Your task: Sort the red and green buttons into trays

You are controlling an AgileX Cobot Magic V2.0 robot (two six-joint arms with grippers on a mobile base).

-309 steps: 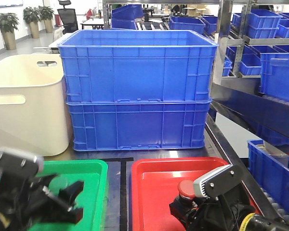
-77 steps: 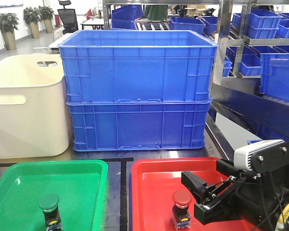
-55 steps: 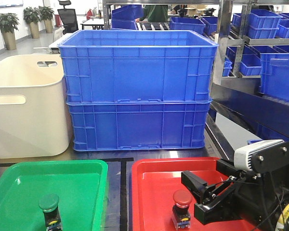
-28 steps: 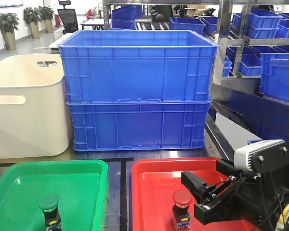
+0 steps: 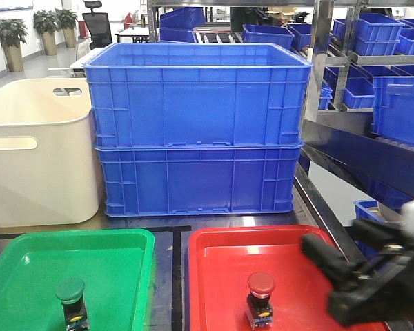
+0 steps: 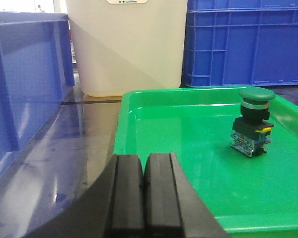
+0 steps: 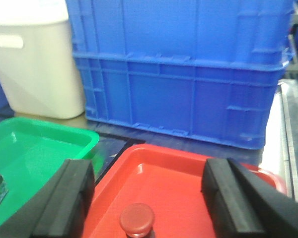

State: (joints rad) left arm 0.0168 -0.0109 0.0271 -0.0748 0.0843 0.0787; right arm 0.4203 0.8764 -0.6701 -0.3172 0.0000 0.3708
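Observation:
The green button [image 5: 70, 298] stands upright in the green tray [image 5: 27, 258], and the red button [image 5: 260, 293] stands upright in the red tray [image 5: 221, 276]. My right gripper [image 5: 334, 279] is blurred at the tray's right side, apart from the red button. In the right wrist view the right gripper [image 7: 149, 171] is open, with the red button [image 7: 137, 218] low between its fingers [image 7: 72, 193] and untouched. My left gripper [image 6: 144, 183] is shut on nothing over the near rim of the green tray [image 6: 124, 114]. The green button [image 6: 253, 121] sits ahead of it to the right.
Two stacked blue crates [image 5: 196, 124] stand behind the trays, with a cream tub [image 5: 38, 152] to their left. Shelving with more blue bins [image 5: 386, 83] runs along the right. Another blue crate [image 6: 25, 84] stands left of the green tray.
My right arm has drawn back to the right and higher, away from the red button. Since the oldest frame the left arm has left the front view. Both buttons stay put.

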